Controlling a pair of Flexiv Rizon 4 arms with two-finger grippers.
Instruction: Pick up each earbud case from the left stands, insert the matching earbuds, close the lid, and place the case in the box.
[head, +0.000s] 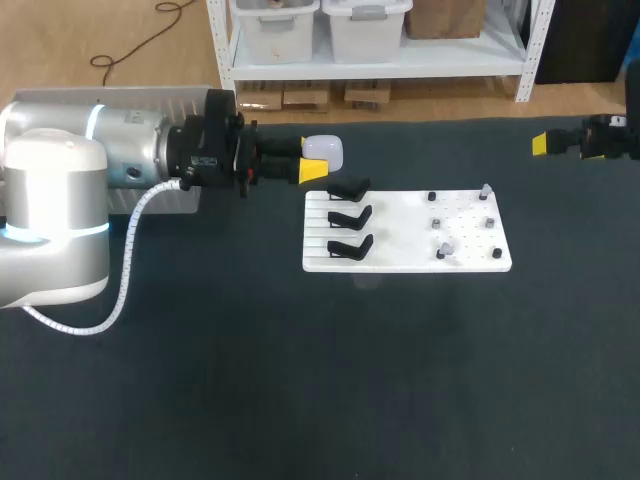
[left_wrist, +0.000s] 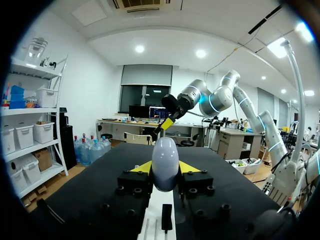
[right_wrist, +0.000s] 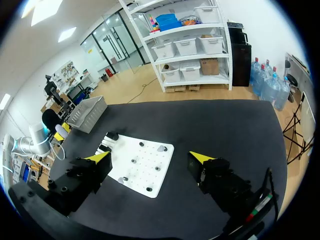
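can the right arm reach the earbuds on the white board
Probably yes: the right gripper hangs open past the right end of the white board, nothing lies between it and the earbuds, and the left gripper is at the other end.

left claw (head: 317, 159) gripping earbud case (head: 325, 148), 3 black stands (head: 349, 217) on white board (head: 410, 258)

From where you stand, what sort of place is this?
Probably a robotics test bench: a dark table with a white fixture board carrying black stands. My left gripper is shut on an earbud case, and my right gripper hangs open.
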